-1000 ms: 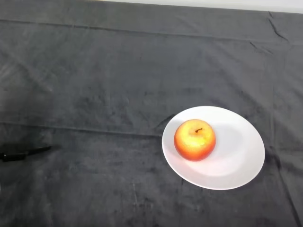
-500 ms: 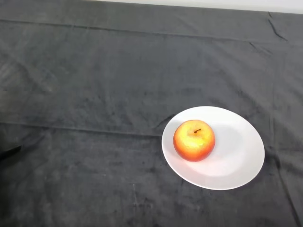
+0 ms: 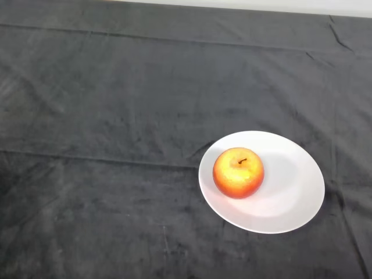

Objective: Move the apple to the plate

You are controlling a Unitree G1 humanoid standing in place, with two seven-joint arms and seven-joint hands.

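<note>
A red and yellow apple (image 3: 238, 172) sits upright, stem up, on the left part of a round white plate (image 3: 290, 192). The plate lies on the dark cloth at the lower right of the head view.
The dark grey cloth (image 3: 116, 116) covers the whole table, with creases running across it. A pale strip of the far edge (image 3: 244, 4) shows along the top.
A dark tip at the left edge has drawn back out of view to the left. The apple and the plate have not moved.
</note>
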